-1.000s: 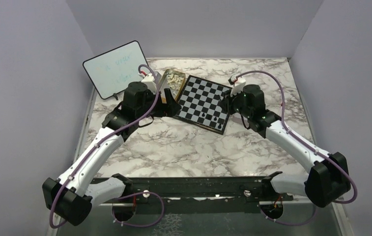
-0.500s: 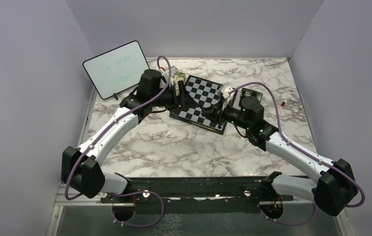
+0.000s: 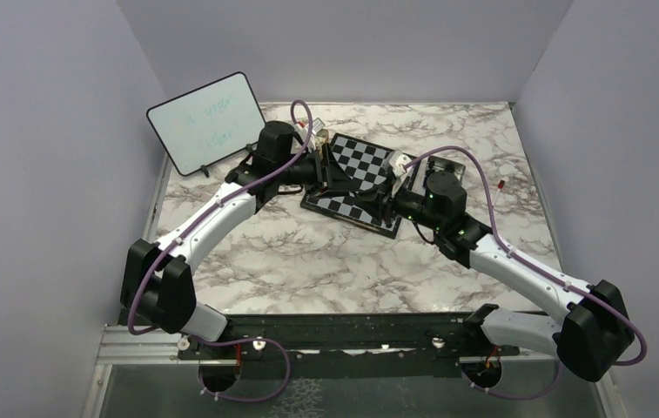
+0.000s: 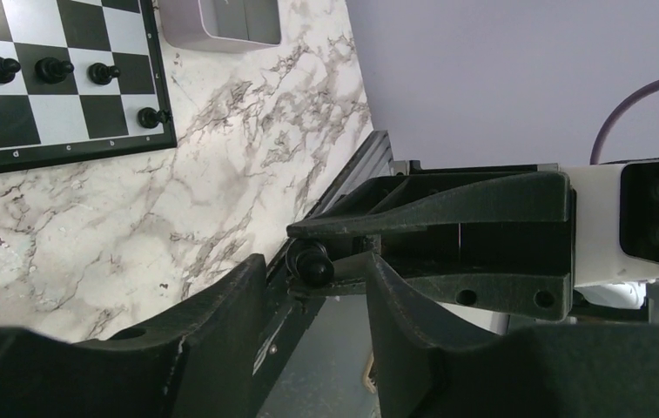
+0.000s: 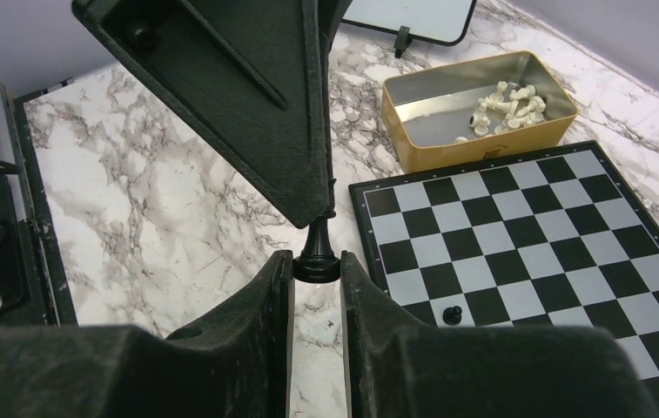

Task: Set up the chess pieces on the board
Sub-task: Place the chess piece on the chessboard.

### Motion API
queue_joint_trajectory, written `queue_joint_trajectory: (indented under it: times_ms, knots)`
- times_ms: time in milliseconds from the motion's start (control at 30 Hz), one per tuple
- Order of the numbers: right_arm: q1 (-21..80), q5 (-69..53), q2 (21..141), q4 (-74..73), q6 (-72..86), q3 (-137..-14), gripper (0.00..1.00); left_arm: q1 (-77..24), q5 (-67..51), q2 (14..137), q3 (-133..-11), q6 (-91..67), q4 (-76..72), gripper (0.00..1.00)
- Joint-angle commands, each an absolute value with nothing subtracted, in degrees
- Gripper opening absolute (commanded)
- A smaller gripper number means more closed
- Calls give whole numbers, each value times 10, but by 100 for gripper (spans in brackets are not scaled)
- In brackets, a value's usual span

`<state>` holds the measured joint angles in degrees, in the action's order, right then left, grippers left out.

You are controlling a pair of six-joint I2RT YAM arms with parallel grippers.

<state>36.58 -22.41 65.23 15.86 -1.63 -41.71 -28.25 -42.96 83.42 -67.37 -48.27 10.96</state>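
Note:
My right gripper (image 5: pixel 315 259) is shut on the base of a black chess piece (image 5: pixel 317 248), held sideways in the air above the board. My left gripper (image 4: pixel 315 261) stands open around the head of that same piece (image 4: pixel 312 263), with a gap on both sides. Its fingers (image 5: pixel 247 104) loom over the piece in the right wrist view. In the top view the left gripper (image 3: pixel 330 174) and right gripper (image 3: pixel 384 198) meet above the board (image 3: pixel 365 161). Several black pawns (image 4: pixel 53 68) stand on the board's edge rows. Cream-white chess pieces (image 5: pixel 504 106) lie in a gold tin (image 5: pixel 413 152).
A white dry-erase board (image 3: pixel 204 120) leans at the back left. A small grey tray (image 4: pixel 221 22) sits beside the chessboard. The metal rail (image 3: pixel 343 335) with both arm bases runs along the near edge of the marble table (image 3: pixel 308 261).
My left arm has swung right from the tin to the right gripper and its jaws have narrowed around the piece's head. The right gripper moved left over the board, holding the piece.

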Motion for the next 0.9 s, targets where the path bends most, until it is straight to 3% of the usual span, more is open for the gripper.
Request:
queue_joint_trajectory:
  times_ms: [0,333,600,767,833,867]
  knots:
    - [370,-240,656,177,-28,-430,22,-284,-452,843,-673,-492,78,43]
    - [371,-232,660,154,-26,-433,26,-284,-431,848,-684,-452,107,18]
    - [371,-202,630,85,25,-421,55,-284,-359,837,-707,-377,175,16]
    - [371,-118,573,51,92,-388,79,-291,-288,825,-714,-326,199,16]
    - [371,-68,556,20,119,-388,97,-298,-246,818,-715,-305,206,16]
    - [370,-46,552,4,133,-392,100,-301,-218,816,-714,-295,209,16]
